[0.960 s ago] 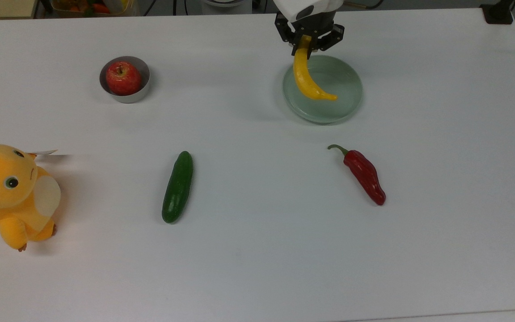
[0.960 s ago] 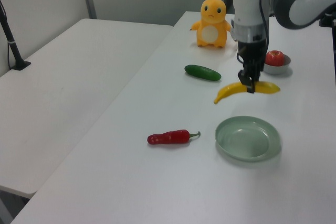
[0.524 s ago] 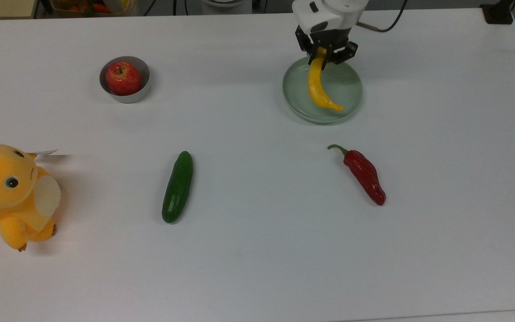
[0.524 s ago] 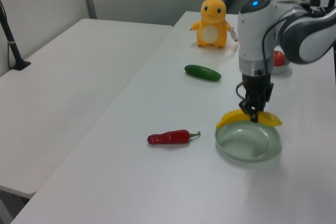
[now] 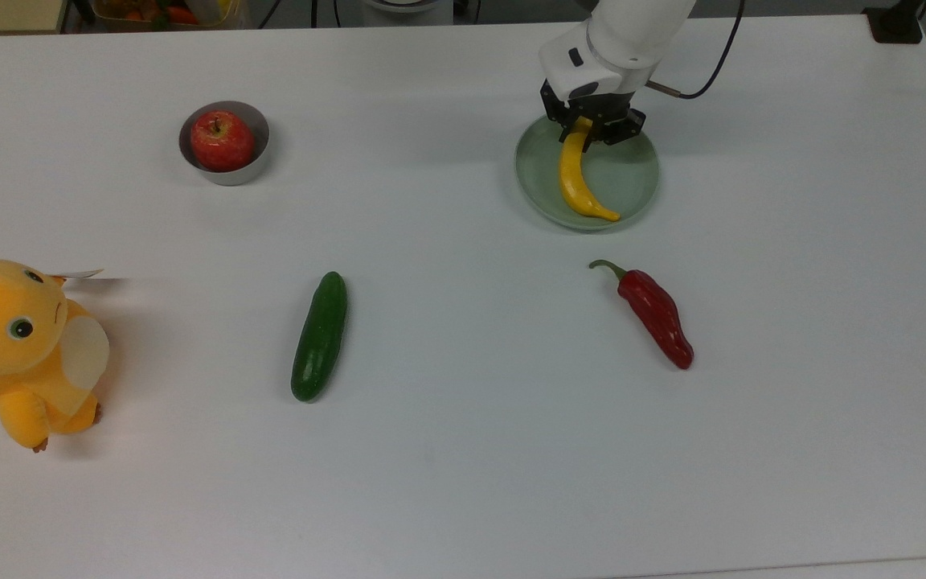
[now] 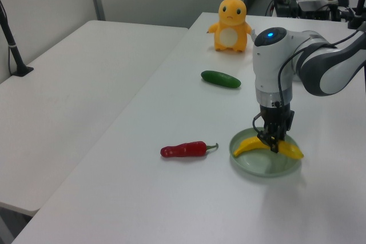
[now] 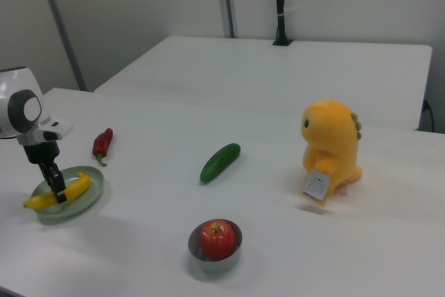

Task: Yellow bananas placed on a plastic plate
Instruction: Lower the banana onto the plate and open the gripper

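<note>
Now, in the top view: gripper down at the far edge of the plastic plate, fingers pinched on the upper end of the yellow bananas. Lower than half a second ago, with the fruit stretched across the dish and its pointed tip at the near rim. Plate itself nudged slightly toward the top view's right and nearer, compared with a second ago. Red chili pepper and cucumber unmoved, well apart from the plate.

In the left view: a second ago carried high above the table, now brought right down; yellow bananas seemingly resting on the plastic plate, gripper still clamped round the middle.

In the right view: gripper low over the plastic plate, yellow bananas lying across it, one end poking past the rim toward the right view's left.

Judged from this: placement all but done, only release and retreat remaining.
</note>
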